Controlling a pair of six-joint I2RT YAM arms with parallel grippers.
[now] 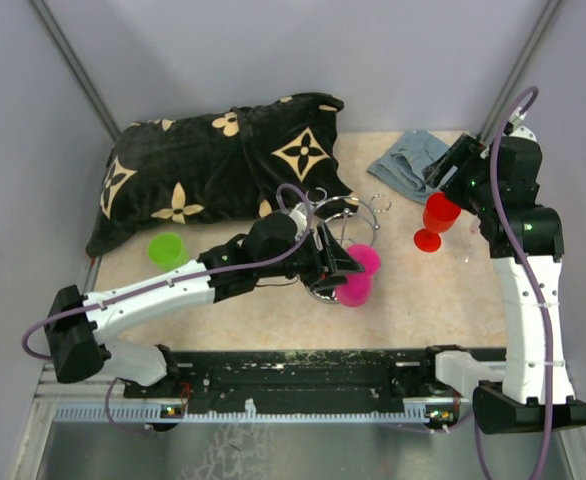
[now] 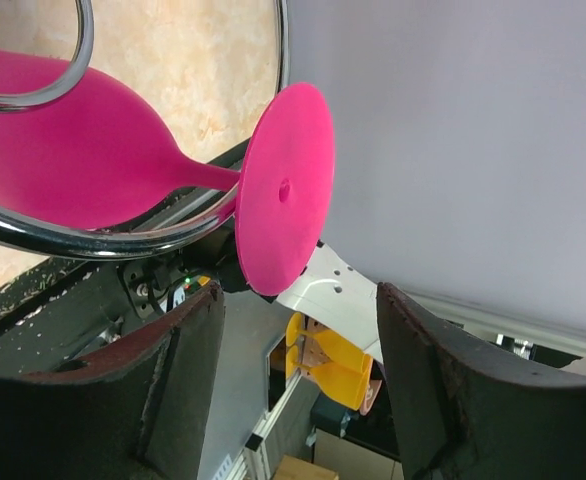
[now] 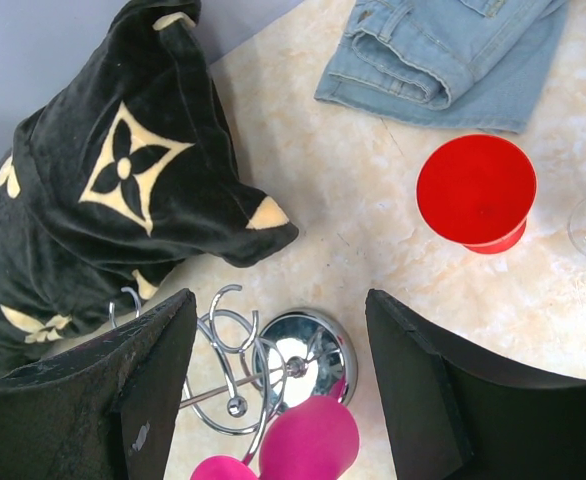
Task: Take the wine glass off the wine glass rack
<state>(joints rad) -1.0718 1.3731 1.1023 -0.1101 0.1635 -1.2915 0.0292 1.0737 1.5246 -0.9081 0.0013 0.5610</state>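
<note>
The left claw (image 2: 298,400) is released, jaws apart just short of the round foot of the magenta plastic wine glass (image 2: 283,190). The glass's bowl is cut off at the frame edge and crossed by loops of the shiny silver wire rack (image 2: 83,243). The right claw (image 3: 273,390), also spread, hovers above the rack. A red plastic goblet (image 3: 476,190) stands beyond it.

Left arm (image 1: 143,297) and right arm (image 1: 529,300) show white links, black joints, purple cables (image 1: 492,150).

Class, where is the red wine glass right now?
In the top external view the red wine glass stands on the right side, in front of the folded jeans and right of the wine glass rack.
</note>
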